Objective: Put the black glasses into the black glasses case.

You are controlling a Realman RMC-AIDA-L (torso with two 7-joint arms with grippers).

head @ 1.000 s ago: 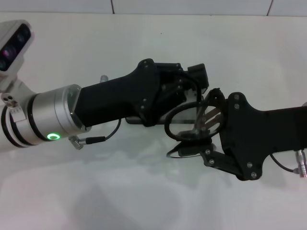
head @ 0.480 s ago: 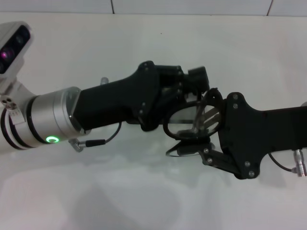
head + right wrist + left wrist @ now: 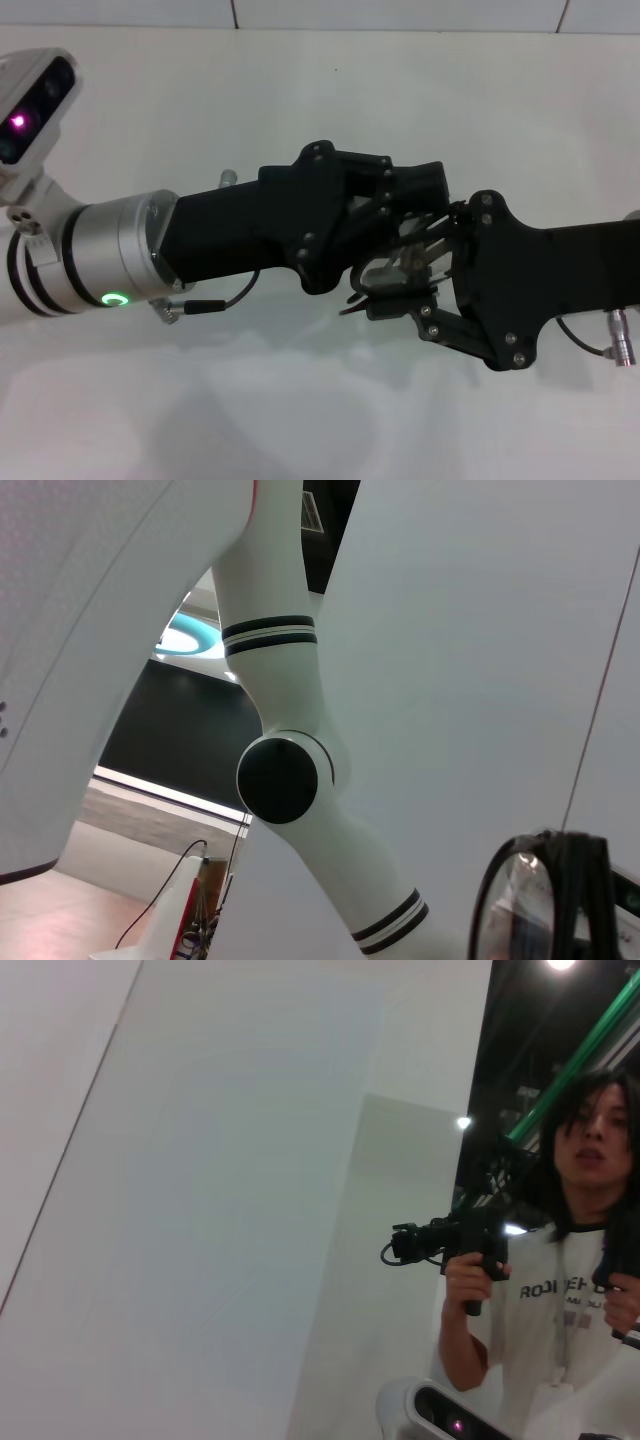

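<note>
Over on the left, the left gripper [image 3: 400,195] is reaching in across the white table [image 3: 300,400], its black body lying nearly level and its tip crowding right up against the other arm. Its claw is clenched. Nothing of the black glasses case is showing anywhere, so if it is under that arm, it is hidden.

Coming to the middle, where the two tips are meeting, the black glasses [image 3: 395,272] are being held up off the table, a lens and thin frame peeking out between the two black claws. In the right wrist view one round lens and the folded temples of the spectacles are hanging right at the camera's edge, with the robot's white arm behind.

Now to the right: the right gripper [image 3: 410,290] is coming in from that side, and it is looking slightly open, close by the glasses.

My read on progress: the pick-up is done, the glasses are in the air, and this looks like a handover. Everything to do with the case is left, meaning finding it, lowering the glasses in and letting go
</note>
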